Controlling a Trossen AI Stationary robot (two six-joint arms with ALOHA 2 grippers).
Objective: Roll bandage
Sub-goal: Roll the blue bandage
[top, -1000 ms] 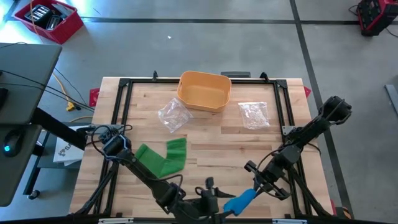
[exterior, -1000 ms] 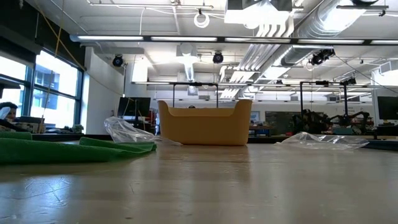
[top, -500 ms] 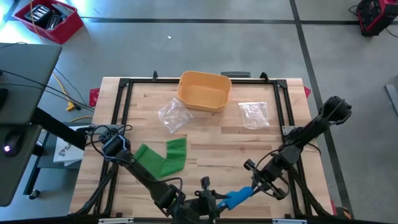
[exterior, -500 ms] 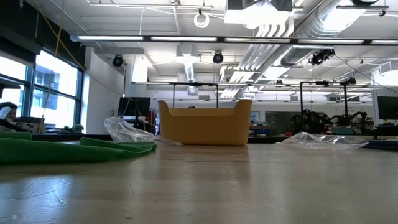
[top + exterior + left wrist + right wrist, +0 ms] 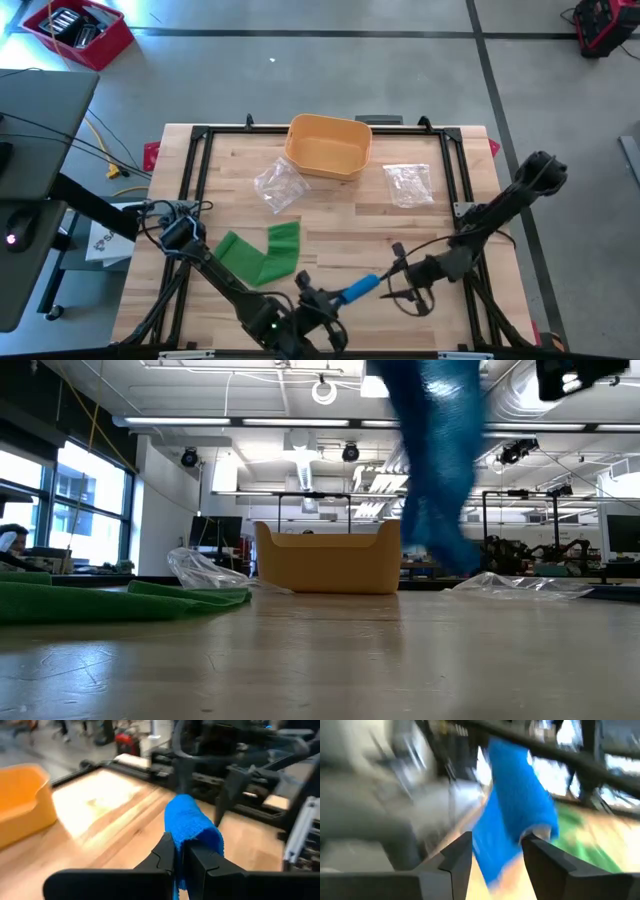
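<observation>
Blue bandage: soft, light cloth, probably limp and prone to unrolling; hanging above the counter's near edge. Left claw is pinching one end, fingers together. Right claw is standing apart around the other end. Best grasped at the ends.

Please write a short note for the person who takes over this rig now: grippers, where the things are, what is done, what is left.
Left gripper: shut on the blue bandage, held above the table's near edge.
Right gripper: fingers open around the bandage's other end, not clamping.
Green cloth lies flat at the left; orange bin and two plastic bags at the far side.
Done: bandage lifted.
Left: the rolling itself.
</observation>
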